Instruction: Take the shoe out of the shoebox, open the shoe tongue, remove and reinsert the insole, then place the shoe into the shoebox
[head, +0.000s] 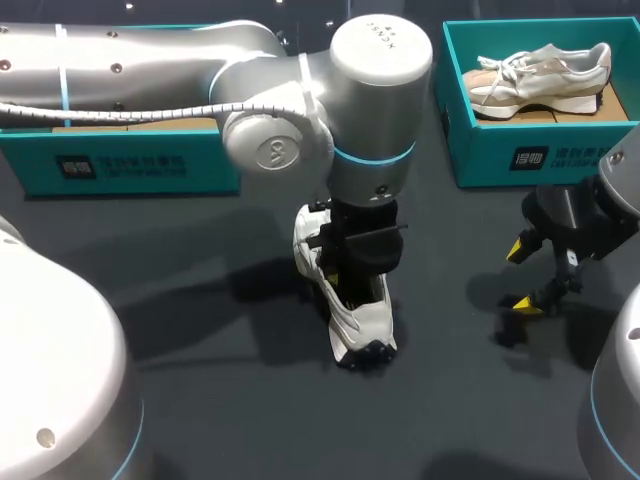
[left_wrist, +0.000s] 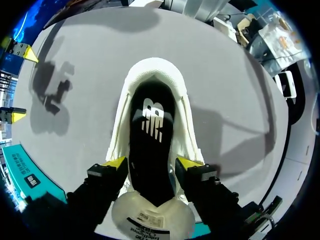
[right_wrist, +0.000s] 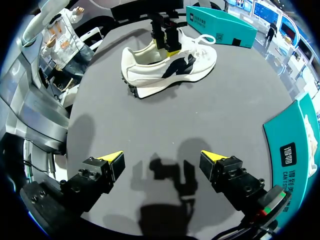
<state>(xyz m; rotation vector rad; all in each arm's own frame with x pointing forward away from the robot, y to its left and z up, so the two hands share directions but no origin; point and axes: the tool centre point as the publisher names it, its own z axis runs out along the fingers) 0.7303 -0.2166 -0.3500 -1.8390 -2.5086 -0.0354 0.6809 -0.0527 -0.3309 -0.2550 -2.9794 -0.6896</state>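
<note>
A white shoe (head: 362, 322) with dark side panels stands on the dark table near the middle, its heel toward the front edge. My left gripper (head: 350, 272) points straight down into its opening. In the left wrist view the gripper (left_wrist: 151, 164) is open, one yellow fingertip on each side of the black insole (left_wrist: 152, 130) that lies inside the shoe (left_wrist: 120, 130). The white tongue (left_wrist: 152, 217) is folded back under the gripper. My right gripper (head: 522, 276) hangs open over bare table to the right, holding nothing (right_wrist: 162, 157); the shoe (right_wrist: 165, 70) lies well to the left of it.
A teal shoebox (head: 480, 150) at the back right holds a beige shoe (head: 540, 75). Another teal box (head: 130, 160) stands at the back left, partly behind my left arm. The right wrist view shows a teal box (right_wrist: 295, 145) beside the right gripper.
</note>
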